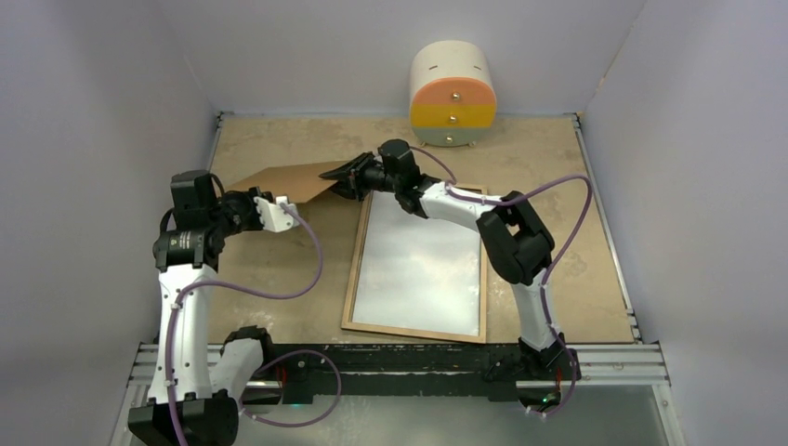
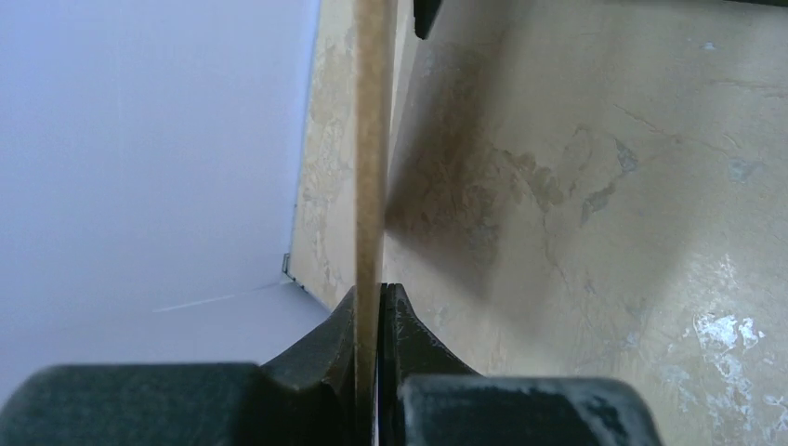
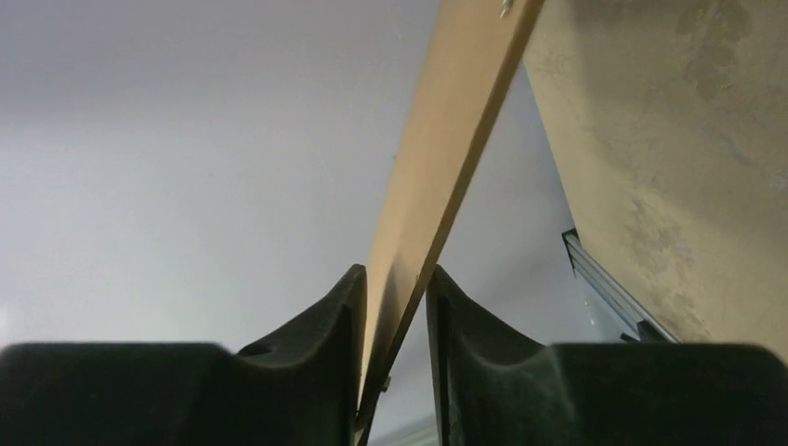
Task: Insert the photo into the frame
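Brown backing board (image 1: 283, 181) hangs tilted above the desk (image 1: 576, 232), left of centre in the overhead view. Left tool (image 2: 379, 305) is clamped on its thin edge; right tool (image 3: 395, 288) straddles the opposite end, pinching or not I cannot tell. Mid-picture the frame (image 1: 413, 332) lies flat, wood side up, the photo (image 1: 418, 265) inside it, white back showing

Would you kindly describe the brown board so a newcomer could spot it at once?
On the table, find the frame lying with white inside. Left of its far end, the backing board hangs between left gripper and right gripper. It alone is plain brown and off the surface.
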Motion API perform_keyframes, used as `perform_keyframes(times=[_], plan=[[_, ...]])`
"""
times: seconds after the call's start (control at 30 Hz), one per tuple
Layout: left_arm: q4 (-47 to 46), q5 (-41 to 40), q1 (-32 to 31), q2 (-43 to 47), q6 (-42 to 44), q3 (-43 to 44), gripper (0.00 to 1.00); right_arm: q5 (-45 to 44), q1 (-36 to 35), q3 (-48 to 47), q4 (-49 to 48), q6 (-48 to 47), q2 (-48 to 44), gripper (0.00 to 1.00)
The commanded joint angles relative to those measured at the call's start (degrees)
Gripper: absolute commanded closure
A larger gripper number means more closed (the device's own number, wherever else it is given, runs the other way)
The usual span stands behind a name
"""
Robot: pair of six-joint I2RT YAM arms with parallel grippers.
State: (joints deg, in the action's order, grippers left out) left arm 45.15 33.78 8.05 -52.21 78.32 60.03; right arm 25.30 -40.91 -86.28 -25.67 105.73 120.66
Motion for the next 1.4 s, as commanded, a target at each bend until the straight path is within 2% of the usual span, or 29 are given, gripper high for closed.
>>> perform_keyframes(times=[0.0,0.13,0.17,0.27,0.37,0.43,0.5,0.6,0.73,0.9,1.07,1.37], plan=[[-7.67,2.07,-0.32,1.06,-2.73,0.79,1.00,8.96,-0.84,-3.33,2.93,-13.09,-7.00,0.60],[-4.04,3.47,-0.31,-1.20,-2.32,4.74,1.00,11.08,1.88,-2.83,12.21,-29.30,-11.40,0.34],[-2.57,4.23,-0.28,-1.94,-2.30,6.34,1.00,12.14,3.19,-3.54,16.30,-34.05,-12.13,0.30],[2.18,5.81,-0.30,-4.18,-1.78,11.19,1.00,19.12,6.10,-2.68,17.54,-45.71,-15.41,0.19],[7.95,7.35,-0.28,-5.84,1.25,15.27,1.00,17.86,8.00,-5.10,29.40,-61.34,-19.51,0.13],[10.28,7.98,-0.32,-6.34,2.33,17.83,1.00,15.66,8.33,-5.77,32.69,-70.43,-22.12,0.12],[13.36,8.55,-0.33,-6.92,3.81,19.94,1.00,13.29,8.35,-3.60,30.56,-77.06,-25.29,0.12],[19.30,9.86,-0.35,-8.72,5.66,24.15,1.00,10.17,8.14,2.39,24.10,-88.46,-31.05,0.12],[25.34,11.55,-0.32,-10.92,8.24,27.62,1.00,15.30,7.60,9.06,13.57,-100.03,-34.80,0.12],[27.09,12.16,-0.32,-11.47,9.55,28.51,1.00,16.58,3.90,3.71,21.48,-114.52,-32.37,0.12],[28.41,12.83,-0.32,-12.43,9.91,30.08,1.00,14.66,-1.44,2.52,24.34,-123.69,-31.62,0.10],[29.79,12.98,-0.32,-12.92,10.77,31.66,1.00,9.11,-3.97,0.58,22.76,-128.94,-27.61,0.11]])
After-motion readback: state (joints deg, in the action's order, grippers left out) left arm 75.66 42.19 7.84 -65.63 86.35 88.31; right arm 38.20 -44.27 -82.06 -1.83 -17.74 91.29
